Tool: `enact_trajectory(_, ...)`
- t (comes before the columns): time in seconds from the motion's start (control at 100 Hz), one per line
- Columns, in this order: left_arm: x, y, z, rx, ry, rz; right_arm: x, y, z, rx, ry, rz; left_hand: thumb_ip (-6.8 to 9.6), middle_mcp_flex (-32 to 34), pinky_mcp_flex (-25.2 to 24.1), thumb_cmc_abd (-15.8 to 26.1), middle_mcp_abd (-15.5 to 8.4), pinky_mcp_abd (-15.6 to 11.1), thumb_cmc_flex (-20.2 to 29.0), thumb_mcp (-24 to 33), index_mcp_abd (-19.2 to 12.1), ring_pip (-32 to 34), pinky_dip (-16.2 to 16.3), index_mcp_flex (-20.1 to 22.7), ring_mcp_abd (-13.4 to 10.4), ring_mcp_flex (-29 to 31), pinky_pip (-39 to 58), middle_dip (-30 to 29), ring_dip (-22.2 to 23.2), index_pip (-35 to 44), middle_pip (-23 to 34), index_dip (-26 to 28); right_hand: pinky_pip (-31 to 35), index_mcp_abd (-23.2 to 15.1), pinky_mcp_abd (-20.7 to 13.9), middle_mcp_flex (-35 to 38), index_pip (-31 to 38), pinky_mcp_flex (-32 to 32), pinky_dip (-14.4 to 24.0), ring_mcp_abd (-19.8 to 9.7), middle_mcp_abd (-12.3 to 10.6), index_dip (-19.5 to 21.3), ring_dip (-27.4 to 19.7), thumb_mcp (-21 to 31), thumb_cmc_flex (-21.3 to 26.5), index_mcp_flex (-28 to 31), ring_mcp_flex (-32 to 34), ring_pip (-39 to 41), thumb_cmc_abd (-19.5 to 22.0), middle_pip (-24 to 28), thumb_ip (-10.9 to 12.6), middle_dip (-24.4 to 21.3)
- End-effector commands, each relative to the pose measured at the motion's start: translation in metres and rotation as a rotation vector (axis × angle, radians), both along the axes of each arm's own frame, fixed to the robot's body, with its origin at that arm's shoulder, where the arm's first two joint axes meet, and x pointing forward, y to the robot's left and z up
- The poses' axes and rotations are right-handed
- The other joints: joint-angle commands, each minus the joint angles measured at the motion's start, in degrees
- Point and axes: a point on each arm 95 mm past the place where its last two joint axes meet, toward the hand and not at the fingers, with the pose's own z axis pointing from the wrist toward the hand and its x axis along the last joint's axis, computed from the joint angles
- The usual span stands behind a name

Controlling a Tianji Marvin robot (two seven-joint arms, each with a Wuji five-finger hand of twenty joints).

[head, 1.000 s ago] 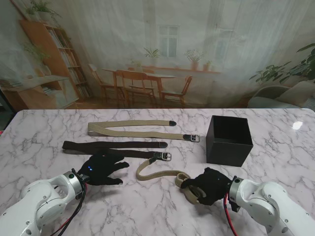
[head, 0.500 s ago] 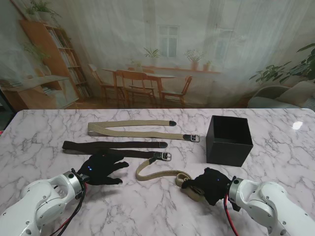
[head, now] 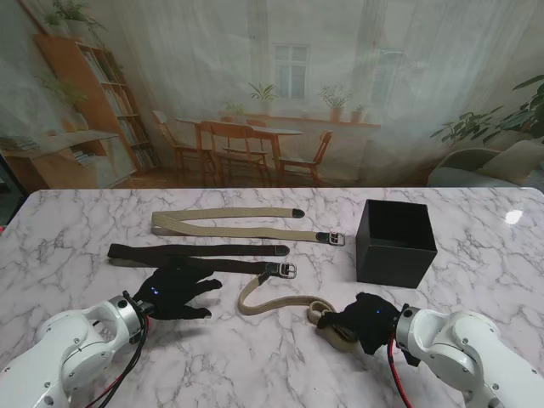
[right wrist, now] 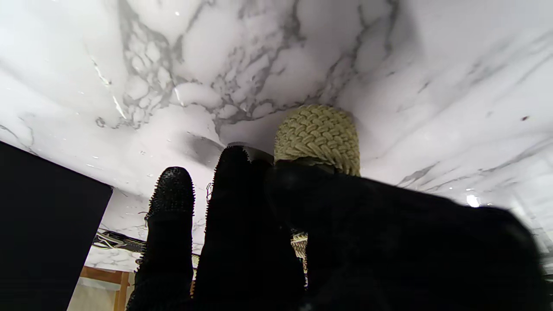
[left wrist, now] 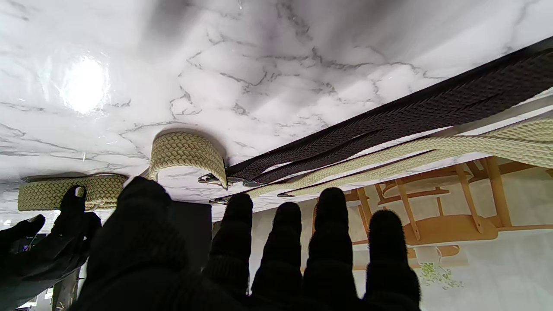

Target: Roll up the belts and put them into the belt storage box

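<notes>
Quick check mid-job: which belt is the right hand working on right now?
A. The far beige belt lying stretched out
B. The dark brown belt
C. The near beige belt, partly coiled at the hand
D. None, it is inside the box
C: in the stand view the right hand is partly open around the coiled end of the near beige belt, while the dark brown belt and far beige belt lie untouched.

Left hand (head: 176, 294) low at 7 o'clock, palm down, fingers (left wrist: 328, 242) spread and empty; right hand (head: 367, 323) at 5 o'clock, fingers partly open
</notes>
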Motion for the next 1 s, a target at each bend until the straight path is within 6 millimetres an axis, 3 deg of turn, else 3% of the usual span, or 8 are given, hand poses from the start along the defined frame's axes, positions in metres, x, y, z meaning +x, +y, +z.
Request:
enact_trajectory(0.0, -0.001, -0.001, -0.002, 0.01, 0.01, 0.001, -0.006, -0.003, -0.011, -0.033, 0.028, 0.001, -1.27, -1.0, -0.9, 2.8, 0.5, 1.7, 1.3, -1.0, 1.3, -1.0, -0.7, 1.2, 0.4, -0.2, -1.7, -0.2, -0.1, 0.5, 0.0, 0.4, 1.2, 13.7, -1.5, 0.7, 8.6, 0.5, -0.9, -6.0, -7.4, 0.2, -0.9, 4.8, 4.7, 0.9, 1.8, 0.5, 2.1, -1.8, 0.4, -0.8)
enact_trajectory(0.17, -0.001, 0.0, -0.002, 0.01, 0.01, 0.001, -0.006, -0.003, -0.013, -0.071, -0.002, 0.024, -1.27, -1.0, -0.9, 2.8, 0.4, 1.8, 1.3, -1.0, 1.3, -1.0, -0.7, 1.3, 0.3, -0.2, -1.7, -0.2, -0.1, 0.6, 0.0, 0.4, 4.1, 3.4, -6.4, 2.3, 10.3, 3.3, -0.2, -11.3, -20.2, 2.1, -0.4, 1.9, 6.8, -1.3, 2.9, 2.0, 5.1, -1.5, -0.6, -0.7)
enact_trajectory(0.33, -0.001, 0.0, -0.002, 0.008, 0.007, 0.003, -0.005, -0.002, -0.018, -0.066, -0.033, 0.021, -1.27, -1.0, -0.9, 2.8, 0.5, 1.8, 1.3, -1.0, 1.2, -1.0, -0.7, 1.3, 0.3, -0.2, -1.7, -0.2, -0.1, 0.6, 0.0, 0.4, 6.2, -3.3, -6.6, 8.6, 10.7, 5.8, -0.1, -10.9, -22.5, 6.3, 0.1, -12.6, -2.6, 5.7, 6.4, 4.2, 5.1, 0.0, -2.6, -0.2)
enact_trajectory(0.44, -0.002, 0.0, -0.002, 0.009, 0.008, 0.004, -0.005, 0.0, -0.022, -0.032, -0.056, 0.013, -1.26, -1.1, -1.0, 2.9, 0.5, 1.8, 1.4, -0.9, 1.3, -1.0, -0.7, 1.3, 0.3, -0.2, -1.7, -0.3, -0.1, 0.6, 0.0, 0.4, 7.1, -10.0, -4.7, 10.5, 12.9, 5.8, 0.4, -8.3, -19.6, 7.9, 2.7, -15.0, -8.5, 13.1, 9.3, 6.8, 3.7, 5.8, -3.3, 2.9)
enact_trajectory(0.5, -0.002, 0.0, -0.002, 0.01, 0.008, 0.005, -0.006, 0.0, -0.024, -0.016, -0.061, 0.002, -1.28, -1.1, -0.9, 2.8, 0.5, 1.8, 1.3, -1.0, 1.3, -1.0, -0.7, 1.3, 0.3, -0.2, -1.7, -0.3, -0.1, 0.6, 0.0, 0.4, 6.9, -13.8, -2.2, 7.5, 14.6, 4.8, 1.3, -5.4, -13.3, 10.0, 5.4, -16.6, -10.2, 16.0, 9.3, 7.8, 4.4, 11.1, -3.4, 6.1)
enact_trajectory(0.57, -0.002, 0.0, -0.002, 0.009, 0.008, 0.005, -0.006, 0.0, -0.026, -0.007, -0.067, -0.008, -1.27, -1.2, -0.9, 2.9, 0.5, 1.8, 1.3, -1.0, 1.3, -1.0, -0.7, 1.3, 0.3, -0.2, -1.7, -0.3, -0.1, 0.6, 0.0, 0.4, 6.2, -18.3, 1.1, 4.3, 19.4, 3.6, 3.0, -3.4, -9.7, 8.1, 8.1, -19.8, -11.3, 17.8, 8.6, 8.4, 4.0, 15.3, -9.8, 10.0)
enact_trajectory(0.66, -0.002, 0.0, -0.002, 0.008, 0.008, 0.005, -0.007, 0.001, -0.028, 0.011, -0.059, -0.03, -1.28, -1.3, -1.0, 3.0, 0.5, 1.7, 1.2, -1.0, 1.2, -1.0, -0.7, 1.2, 0.2, -0.3, -1.7, -0.3, -0.1, 0.5, 0.0, 0.4, 5.1, -21.7, 5.3, -3.9, 25.6, 2.8, 4.2, -1.9, -6.2, 8.9, 8.8, -22.5, -12.4, 19.0, 5.6, 7.3, 3.1, 15.5, -11.5, 10.8)
enact_trajectory(0.99, -0.002, 0.0, -0.003, 0.006, 0.008, 0.005, -0.009, 0.003, -0.031, 0.048, -0.016, -0.078, -1.3, -1.3, -1.0, 3.1, 0.5, 1.7, 1.3, -1.0, 1.2, -1.0, -0.7, 1.3, 0.3, -0.3, -1.7, -0.3, -0.1, 0.6, 0.0, 0.4, -0.7, -12.5, 12.2, -23.8, 34.9, 0.4, 2.4, 5.7, 6.2, 1.6, 1.4, -21.7, -14.9, 21.8, -7.7, 0.7, 1.4, 13.2, -11.2, 6.3)
